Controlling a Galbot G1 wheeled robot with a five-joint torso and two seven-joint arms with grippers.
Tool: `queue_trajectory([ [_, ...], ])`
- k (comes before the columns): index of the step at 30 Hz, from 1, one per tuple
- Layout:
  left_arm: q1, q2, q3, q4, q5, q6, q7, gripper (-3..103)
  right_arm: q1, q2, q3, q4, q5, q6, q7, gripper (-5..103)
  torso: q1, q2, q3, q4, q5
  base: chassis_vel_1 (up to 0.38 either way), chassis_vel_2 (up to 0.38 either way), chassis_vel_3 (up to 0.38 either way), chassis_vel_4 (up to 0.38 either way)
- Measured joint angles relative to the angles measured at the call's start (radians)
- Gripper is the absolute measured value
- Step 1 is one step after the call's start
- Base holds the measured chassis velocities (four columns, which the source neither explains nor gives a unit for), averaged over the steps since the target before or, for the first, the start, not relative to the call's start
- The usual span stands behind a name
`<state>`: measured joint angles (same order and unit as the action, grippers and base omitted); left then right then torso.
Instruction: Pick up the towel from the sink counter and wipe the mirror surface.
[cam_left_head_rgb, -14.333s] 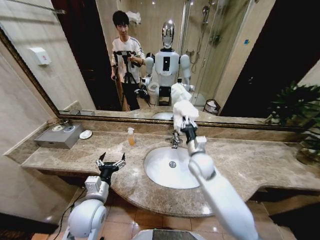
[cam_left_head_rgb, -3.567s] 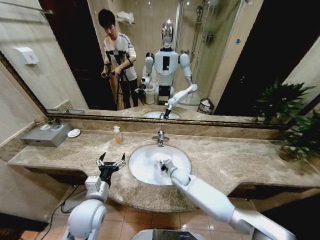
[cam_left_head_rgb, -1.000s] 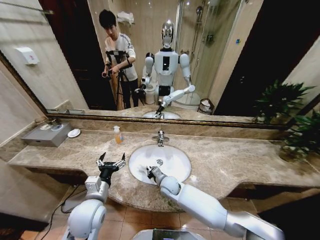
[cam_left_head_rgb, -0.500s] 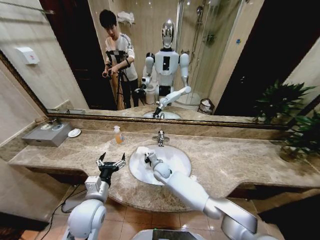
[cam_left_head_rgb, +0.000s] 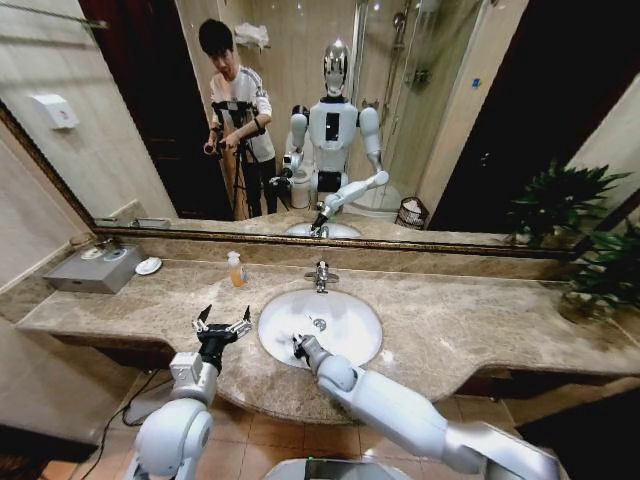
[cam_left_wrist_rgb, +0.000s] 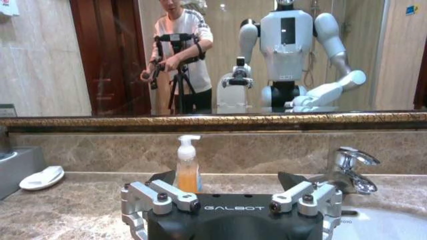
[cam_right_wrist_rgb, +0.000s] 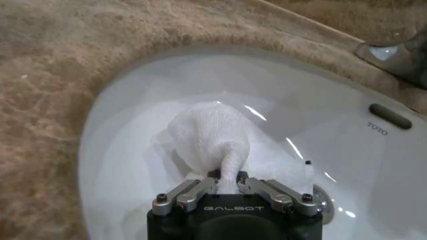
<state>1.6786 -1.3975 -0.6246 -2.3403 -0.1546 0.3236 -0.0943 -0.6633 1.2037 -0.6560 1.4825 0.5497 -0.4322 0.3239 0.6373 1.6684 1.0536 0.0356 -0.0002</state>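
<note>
My right gripper (cam_right_wrist_rgb: 227, 186) is shut on the towel (cam_right_wrist_rgb: 208, 137), a small white terry cloth that bunches out from between the fingers over the white basin (cam_right_wrist_rgb: 133, 130). In the head view the right gripper (cam_left_head_rgb: 299, 346) is low over the near part of the basin (cam_left_head_rgb: 345, 315), in the marble sink counter (cam_left_head_rgb: 450, 320). The mirror surface (cam_left_head_rgb: 470, 120) spans the wall behind the counter, well away from the towel. My left gripper (cam_left_head_rgb: 222, 325) is open and empty over the counter's front, left of the basin; the left wrist view shows it (cam_left_wrist_rgb: 232, 200) facing the mirror (cam_left_wrist_rgb: 100, 60).
A chrome faucet (cam_left_head_rgb: 321, 276) stands behind the basin. A soap bottle (cam_left_head_rgb: 235, 270) is to the faucet's left, then a soap dish (cam_left_head_rgb: 148, 266) and a grey box (cam_left_head_rgb: 88, 268). Potted plants (cam_left_head_rgb: 590, 265) fill the counter's right end.
Half a second ago my right gripper held the towel at the basin's far left; it has drawn back to the near rim. The left arm has not moved.
</note>
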Motion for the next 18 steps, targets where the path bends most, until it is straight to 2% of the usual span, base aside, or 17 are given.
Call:
queue_trajectory([
  [4,0.0,0.0,0.0,0.0,0.0,0.0,0.0,100,0.025,0.076,0.046,-0.101,0.001,0.012,0.001,8,0.0,0.0,0.0,0.0005,0.0003,0.0,0.0,0.0,0.0],
  [5,0.0,0.0,0.0,0.0,0.0,0.0,0.0,100,0.025,0.076,0.046,-0.101,0.001,0.012,0.001,8,0.0,0.0,0.0,0.0005,0.0003,0.0,0.0,0.0,0.0],
  [8,0.0,0.0,0.0,0.0,0.0,0.0,0.0,100,0.061,0.154,0.124,-0.225,-0.014,0.045,0.002,8,0.0,0.0,0.0,0.0009,0.0002,0.0,0.0,0.0,0.0],
  [10,0.0,0.0,0.0,0.0,0.0,0.0,0.0,100,0.072,0.161,0.151,-0.259,-0.026,0.06,0.006,8,0.0,0.0,0.0,0.0009,0.0002,0.0,0.0,0.0,0.0],
  [12,0.0,0.0,0.0,0.0,0.0,0.0,0.0,100,0.077,0.145,0.174,-0.271,-0.035,0.067,0.008,8,0.0,0.0,0.0,0.0007,0.0003,0.0,0.0,0.0,0.0],
  [14,0.0,0.0,0.0,0.0,0.0,0.0,0.0,100,0.068,0.06,0.181,-0.221,-0.034,0.049,-0.001,8,0.0,0.0,0.0,0.0002,0.0001,0.0,0.0,0.0,0.0],
  [15,0.0,0.0,0.0,0.0,0.0,0.0,0.0,100,0.068,0.06,0.181,-0.221,-0.034,0.049,-0.001,8,0.0,0.0,0.0,0.0002,0.0001,0.0,0.0,0.0,0.0],
  [17,0.0,0.0,0.0,0.0,0.0,0.0,0.0,100,0.036,-0.035,0.16,-0.139,-0.02,0.041,0.002,8,0.0,0.0,0.0,-0.0006,0.0,0.0,0.0,0.0,0.0],
  [18,0.0,0.0,0.0,0.0,0.0,0.0,0.0,100,0.027,-0.055,0.154,-0.117,-0.012,0.037,0.003,8,0.0,0.0,0.0,-0.0007,0.0002,0.0,0.0,0.0,0.0],
])
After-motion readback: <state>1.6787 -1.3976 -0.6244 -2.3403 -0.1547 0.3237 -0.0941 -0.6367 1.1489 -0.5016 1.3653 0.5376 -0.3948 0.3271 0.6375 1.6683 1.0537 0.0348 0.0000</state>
